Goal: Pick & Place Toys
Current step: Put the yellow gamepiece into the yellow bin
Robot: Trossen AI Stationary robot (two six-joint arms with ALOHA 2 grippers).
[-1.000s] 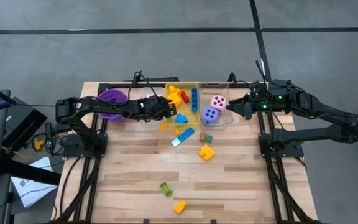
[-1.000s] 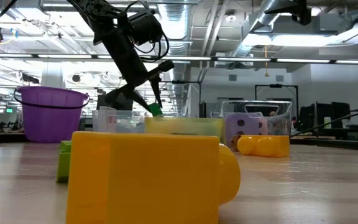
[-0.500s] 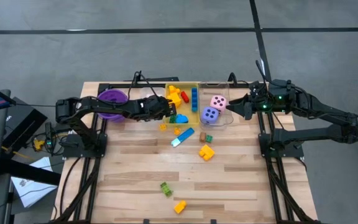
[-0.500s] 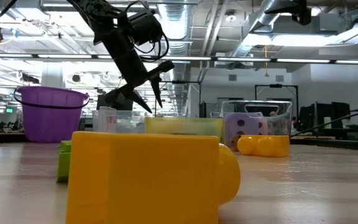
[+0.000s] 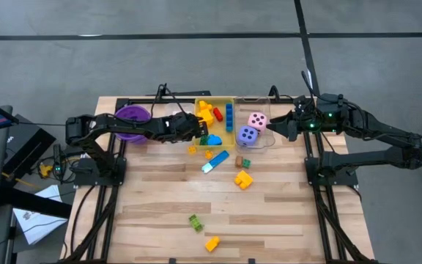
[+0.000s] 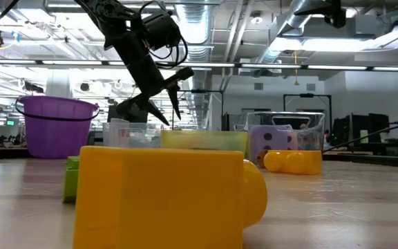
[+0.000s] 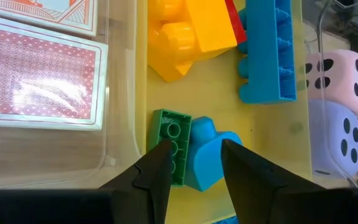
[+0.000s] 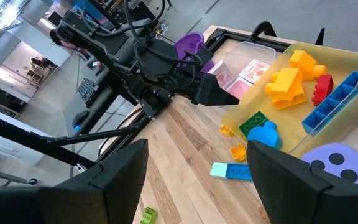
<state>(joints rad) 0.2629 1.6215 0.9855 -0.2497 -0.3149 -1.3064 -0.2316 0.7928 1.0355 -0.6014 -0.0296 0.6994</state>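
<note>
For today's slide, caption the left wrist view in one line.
Open left gripper hangs over a green block in the yellow bin, cards alongside.

Green block (image 7: pixel 173 152) flat in yellow bin beside blue block (image 7: pixel 209 159), touching. Yellow (image 7: pixel 185 34), red, long blue (image 7: pixel 271 53) blocks there too. Pink die (image 5: pixel 257 120), purple die (image 5: pixel 247 135) in clear bin. Cards (image 7: pixel 37 78) face down. Several blocks loose on table.

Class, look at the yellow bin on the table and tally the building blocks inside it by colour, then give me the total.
yellow blocks: 2
blue blocks: 2
red block: 1
green block: 1
Total in the yellow bin: 6
</note>
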